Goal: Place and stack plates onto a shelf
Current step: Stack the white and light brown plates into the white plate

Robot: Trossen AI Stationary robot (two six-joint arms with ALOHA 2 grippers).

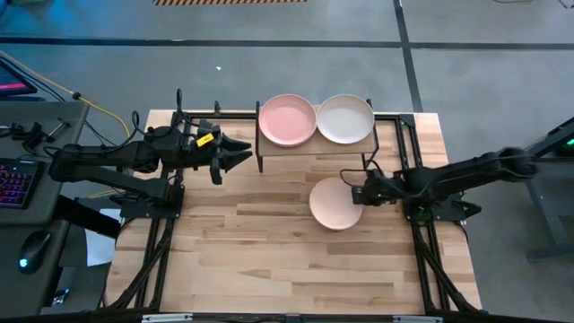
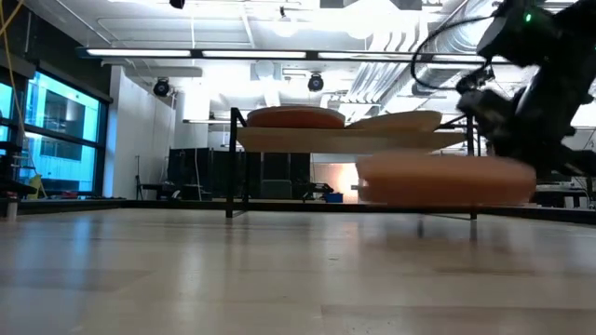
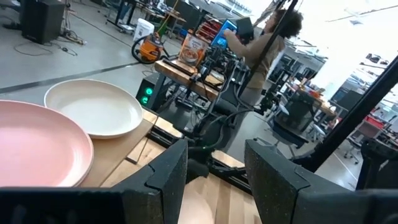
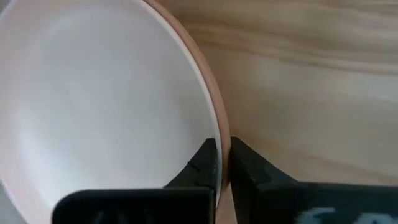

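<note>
Right gripper [image 1: 360,195] has the peach plate [image 1: 334,204] by its rim.
You've got jaws clamped, plate lifted off the bench in front of the shelf [image 1: 316,144]; left gripper [image 1: 240,152] beside shelf, jaws released.

The light wooden surface [image 1: 296,260] sits in a black metal frame [image 1: 143,260] on a grey floor [image 1: 502,54]. Off the surface's left edge, a keyboard with coloured backlit keys [image 1: 16,179] lies on a dark desk, a computer mouse [image 1: 34,249] just beside it. Beyond the surface's right side, a person [image 3: 267,43] stands among workbenches, near an orange vacuum [image 3: 149,46] and a cereal box [image 3: 194,50].
</note>
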